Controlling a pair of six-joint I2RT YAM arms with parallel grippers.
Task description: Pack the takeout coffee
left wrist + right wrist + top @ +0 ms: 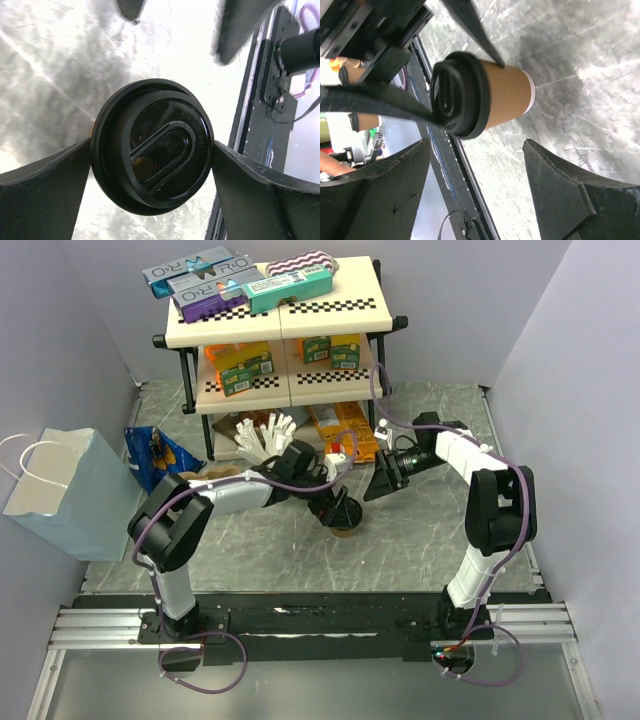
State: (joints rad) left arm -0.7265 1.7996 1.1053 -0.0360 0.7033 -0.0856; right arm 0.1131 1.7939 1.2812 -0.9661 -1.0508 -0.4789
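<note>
The grey marbled table (430, 540) fills the overhead view, its surface glossy and veined. At 12 o'clock stands a black-framed shelf rack (280, 315) with cream shelves edged in checkered trim. Its top shelf carries flat cartons, among them a teal box (290, 285), and small green boxes (245, 370) sit on the shelf below. At 9 o'clock a pale blue paper bag (70, 490) with white cord handles stands upright against the wall. A crinkled blue snack bag (160, 455) lies between it and the rack's foot, and white sticks (265, 435) fan out just beside that foot.

The left arm reaches from 7 o'clock to the middle of the table. The left gripper (152, 150) hangs over the takeout coffee (505, 92), its jaws spread as wide as they go. One black finger sits at 3 o'clock and one at 9 o'clock of the lid (115, 165), hard against its rim; whether they press on it cannot be told. The right gripper (477, 150) points in from 3 o'clock, jaws wide and empty, the cup beyond its tips.

The coffee stands upright on the table near the centre. It is a smooth tan kraft cup with a round, glossy black plastic lid bearing a raised oval.
</note>
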